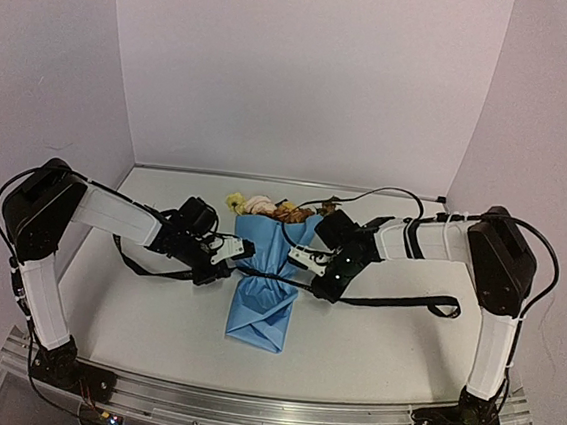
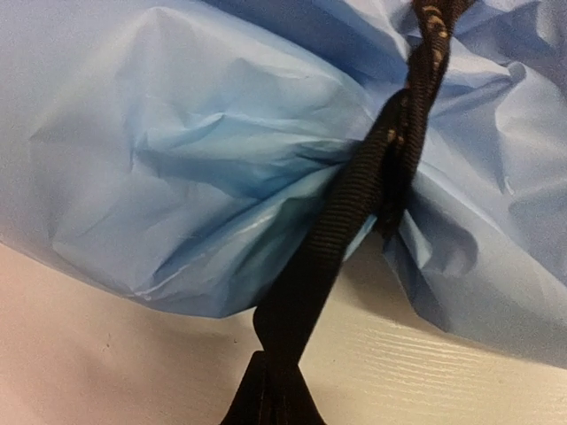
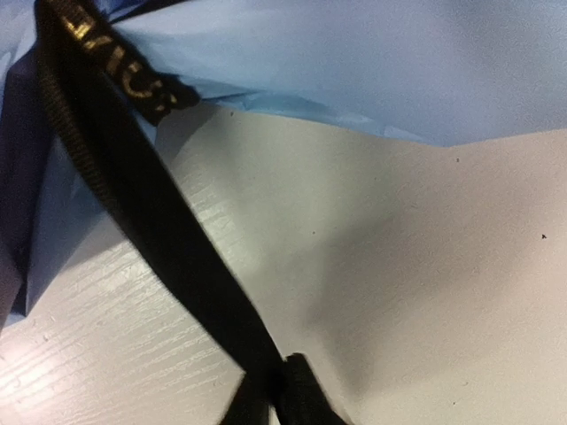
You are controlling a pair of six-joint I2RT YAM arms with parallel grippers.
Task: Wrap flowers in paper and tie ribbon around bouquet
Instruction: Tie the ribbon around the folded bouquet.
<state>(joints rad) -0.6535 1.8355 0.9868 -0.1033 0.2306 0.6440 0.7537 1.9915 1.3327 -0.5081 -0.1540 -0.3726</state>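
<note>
The bouquet (image 1: 261, 296) lies flat on the worktop (image 1: 143, 320), directly between the two end effectors. Its flowers (image 1: 262, 206) show yellow, pale pink and orange-brown heads at the end beyond both sets of fingertips. The folded point of the light blue paper (image 1: 256, 322) lies on the near side of them, toward the arm bases.

The ribbon (image 1: 395, 304) crosses the paper at its pinched waist, level with the fingertips. In the left wrist view it twists against itself where it bites into the crumpled paper.

The left end effector (image 1: 239, 255) sits just beside the bouquet's left flank. It is closed on the ribbon, which runs straight ahead from its fingertips to the waist. The right end effector (image 1: 295, 256) sits just beside the right flank. In its own view the ribbon runs from its fingertips up and to the left to the paper's edge, and it appears pinched there.

Outward from each end effector, the loose ends of ribbon trail over the worktop. One curves back under the left arm and the other stretches out beneath the right forearm.
</note>
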